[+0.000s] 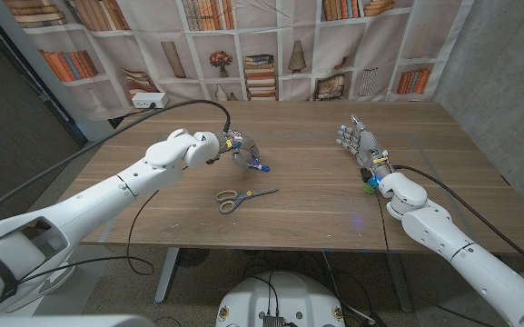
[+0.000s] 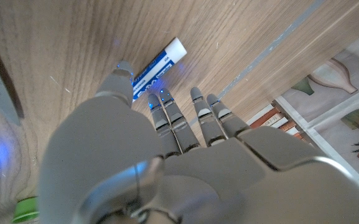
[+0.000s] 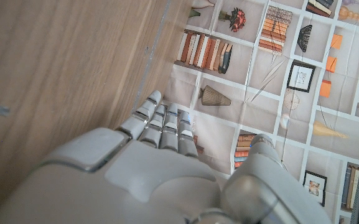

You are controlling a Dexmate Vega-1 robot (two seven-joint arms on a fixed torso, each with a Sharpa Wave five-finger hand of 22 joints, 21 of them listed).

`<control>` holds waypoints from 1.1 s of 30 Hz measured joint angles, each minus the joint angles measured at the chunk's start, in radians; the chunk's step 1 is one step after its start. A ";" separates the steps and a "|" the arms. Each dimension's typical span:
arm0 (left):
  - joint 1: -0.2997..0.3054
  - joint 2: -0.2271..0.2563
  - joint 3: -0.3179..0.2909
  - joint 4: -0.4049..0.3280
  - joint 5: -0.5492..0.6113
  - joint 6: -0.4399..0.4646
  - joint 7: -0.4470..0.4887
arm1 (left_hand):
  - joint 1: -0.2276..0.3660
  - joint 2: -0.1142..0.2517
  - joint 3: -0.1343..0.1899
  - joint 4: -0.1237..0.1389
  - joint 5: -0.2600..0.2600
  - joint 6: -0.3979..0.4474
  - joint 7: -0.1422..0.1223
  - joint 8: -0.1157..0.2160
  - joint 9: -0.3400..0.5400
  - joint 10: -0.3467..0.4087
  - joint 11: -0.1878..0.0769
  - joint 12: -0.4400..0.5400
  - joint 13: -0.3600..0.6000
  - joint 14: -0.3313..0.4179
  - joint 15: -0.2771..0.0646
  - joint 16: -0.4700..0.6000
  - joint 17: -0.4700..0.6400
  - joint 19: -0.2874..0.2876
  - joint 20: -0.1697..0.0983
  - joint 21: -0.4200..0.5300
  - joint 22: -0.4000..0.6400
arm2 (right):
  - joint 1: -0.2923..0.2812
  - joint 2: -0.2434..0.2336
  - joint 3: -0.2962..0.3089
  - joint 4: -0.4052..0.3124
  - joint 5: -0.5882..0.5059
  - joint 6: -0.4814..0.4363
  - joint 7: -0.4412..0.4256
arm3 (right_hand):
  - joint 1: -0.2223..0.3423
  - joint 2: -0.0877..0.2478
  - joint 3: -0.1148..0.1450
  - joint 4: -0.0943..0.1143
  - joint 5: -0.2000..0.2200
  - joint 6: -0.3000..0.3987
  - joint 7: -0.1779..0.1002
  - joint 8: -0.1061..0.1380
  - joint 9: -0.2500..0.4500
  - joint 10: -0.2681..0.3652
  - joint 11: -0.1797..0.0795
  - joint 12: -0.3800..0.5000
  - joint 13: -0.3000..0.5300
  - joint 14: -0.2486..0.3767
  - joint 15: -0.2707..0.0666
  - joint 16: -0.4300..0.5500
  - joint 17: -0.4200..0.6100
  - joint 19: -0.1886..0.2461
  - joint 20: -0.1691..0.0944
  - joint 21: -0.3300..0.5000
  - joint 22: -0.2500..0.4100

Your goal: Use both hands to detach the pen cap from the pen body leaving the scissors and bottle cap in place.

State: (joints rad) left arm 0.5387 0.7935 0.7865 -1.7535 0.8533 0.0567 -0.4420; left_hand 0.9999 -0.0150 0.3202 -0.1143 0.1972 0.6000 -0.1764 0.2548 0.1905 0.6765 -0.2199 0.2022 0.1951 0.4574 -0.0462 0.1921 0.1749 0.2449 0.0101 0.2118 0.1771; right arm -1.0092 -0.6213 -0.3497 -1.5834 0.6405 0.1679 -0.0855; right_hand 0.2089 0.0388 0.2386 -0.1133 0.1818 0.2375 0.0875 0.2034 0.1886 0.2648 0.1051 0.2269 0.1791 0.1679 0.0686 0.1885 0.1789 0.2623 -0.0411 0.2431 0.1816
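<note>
Wooden table (image 1: 316, 195): brown plank top, both robot arms reaching over it from the near corners.

Left hand (image 1: 234, 148): lowered over the pen, left of the table's middle. In the left wrist view the hand (image 2: 167, 149) has its fingertips (image 2: 160, 99) down at the pen's near end, thumb on one side and fingers on the other. Whether they actually clamp the pen or only touch it, I cannot tell.

Pen (image 1: 258, 166): short marker with a white and blue barrel, lying on the wood just beyond the left fingertips. In the left wrist view the pen (image 2: 160, 62) shows a white end pointing away from the hand and a blue printed label; the cap end is hidden under the fingers.

Scissors (image 1: 242, 196): orange and grey handles, blades closed and pointing toward the robot's right, lying flat near the table's middle, just nearer the robot than the pen and apart from it.

Right hand (image 1: 357, 141): raised over the right side of the table, well apart from the pen, fingers extended and slightly spread, grasping nothing. The right wrist view shows the same hand (image 3: 160, 143) with fingers straight.

Bottle cap (image 1: 370, 188): small green item on the table just beside the right wrist, partly hidden by it.

Containers: none seen on the table.
</note>
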 measured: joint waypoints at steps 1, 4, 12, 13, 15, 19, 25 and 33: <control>0.000 -0.001 0.001 0.000 0.000 0.002 0.001 | 0.000 0.000 0.000 0.000 0.000 0.002 0.002 0.000 0.000 0.000 0.000 -0.001 0.000 0.000 0.000 0.000 0.000 0.001 0.001 0.000 0.000 | 0.000 0.000 0.000 0.000 0.001 -0.001 0.000 | 0.000 0.000 0.000 0.000 0.000 0.000 0.000 0.000 0.000 0.000 0.000 0.000 0.000 0.000 0.000 0.000 0.000 0.000 0.000 0.000 0.000; 0.001 -0.003 0.006 0.001 0.000 0.006 0.001 | 0.002 0.002 0.000 0.000 0.000 0.006 0.020 0.000 0.000 0.000 0.000 -0.001 -0.003 0.000 0.000 0.000 -0.001 0.001 0.001 0.000 0.000 | -0.001 -0.001 0.000 0.000 0.002 -0.002 0.001 | 0.000 0.000 0.000 0.000 0.000 0.000 0.000 0.000 0.000 0.000 0.000 0.000 0.000 0.000 0.000 0.000 0.000 0.000 0.000 0.000 0.000; 0.005 -0.009 0.020 -0.001 0.024 0.032 0.006 | 0.020 0.006 0.000 0.000 0.000 -0.049 0.062 -0.027 0.002 0.000 0.000 -0.005 -0.005 0.011 0.000 0.000 -0.003 0.007 -0.005 0.000 0.000 | 0.000 -0.001 0.000 0.005 0.006 -0.004 0.006 | 0.000 0.000 0.000 0.000 0.000 0.005 -0.005 0.000 0.000 0.000 0.000 0.000 0.000 0.000 0.000 0.000 0.000 0.000 0.000 0.000 0.000; 0.005 -0.009 0.020 -0.001 0.024 0.033 0.007 | 0.020 0.006 0.000 0.000 0.000 -0.051 0.065 -0.032 0.003 0.000 0.000 -0.006 -0.005 0.011 0.000 0.000 -0.003 0.007 -0.005 0.000 0.000 | 0.001 -0.001 0.000 0.007 0.006 -0.004 0.007 | 0.000 0.000 0.000 0.000 0.000 0.005 -0.005 0.000 0.000 0.000 0.000 0.000 0.000 0.000 0.000 0.000 0.000 0.000 0.000 -0.001 0.000; 0.006 -0.010 0.023 -0.001 0.028 0.037 0.009 | 0.020 0.006 0.000 0.000 0.000 -0.060 0.067 -0.035 0.003 0.000 0.000 -0.006 -0.005 0.011 0.000 0.000 -0.003 0.007 -0.005 0.000 0.000 | 0.003 0.000 0.000 0.010 0.007 -0.005 0.010 | 0.000 0.000 0.000 0.000 0.000 0.005 -0.005 0.000 0.000 0.000 0.000 0.000 0.000 0.000 0.000 0.000 0.000 0.000 0.000 -0.008 0.000; 0.006 -0.012 0.027 -0.001 0.032 0.043 0.011 | 0.020 0.007 0.004 -0.004 0.000 -0.065 0.064 -0.037 0.003 0.000 0.000 -0.006 -0.005 0.011 0.000 0.000 -0.003 0.007 -0.005 0.000 0.000 | 0.006 0.001 -0.002 0.014 0.008 -0.005 0.013 | 0.000 0.000 0.000 0.000 0.000 0.005 -0.005 -0.004 0.000 0.000 0.000 0.000 0.000 0.000 0.000 0.000 0.000 0.000 0.000 -0.009 0.000; 0.006 -0.016 0.033 0.002 0.036 0.047 0.014 | 0.031 0.017 0.008 -0.008 0.000 -0.043 0.044 -0.032 0.003 0.014 0.002 -0.006 -0.004 0.018 0.000 -0.002 -0.003 0.014 -0.012 0.000 0.000 | 0.010 0.001 -0.004 0.017 0.009 -0.007 0.015 | 0.000 0.000 0.000 0.000 0.000 0.005 -0.005 -0.004 0.000 0.000 0.000 -0.005 0.000 0.000 0.000 0.000 0.000 0.000 0.000 -0.009 0.000; 0.007 -0.024 0.038 0.007 0.037 0.060 0.018 | 0.043 0.010 0.009 -0.009 0.000 0.019 0.053 -0.017 0.003 0.070 0.002 0.002 -0.007 0.049 -0.002 -0.002 -0.003 0.041 -0.011 0.000 0.000 | 0.014 0.002 -0.005 0.022 0.011 -0.011 0.019 | 0.000 0.000 0.000 0.000 0.000 0.005 -0.005 -0.004 0.000 0.002 -0.002 -0.007 0.000 -0.001 -0.001 0.000 0.000 0.000 0.000 -0.009 0.000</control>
State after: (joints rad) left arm 0.5461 0.7695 0.8250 -1.7462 0.8901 0.1172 -0.4235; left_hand 1.0425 -0.0047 0.3289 -0.1229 0.1972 0.6189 -0.1230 0.2375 0.1933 0.7468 -0.2183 0.2040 0.1877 0.5061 -0.0487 0.1896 0.1721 0.2863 -0.0004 0.2118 0.1772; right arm -0.9953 -0.6197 -0.3549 -1.5616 0.6512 0.1570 -0.0661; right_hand 0.2089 0.0388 0.2387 -0.1132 0.1818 0.2428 0.0821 0.1993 0.1884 0.2667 0.1031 0.2199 0.1791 0.1668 0.0675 0.1885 0.1789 0.2621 -0.0408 0.2345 0.1816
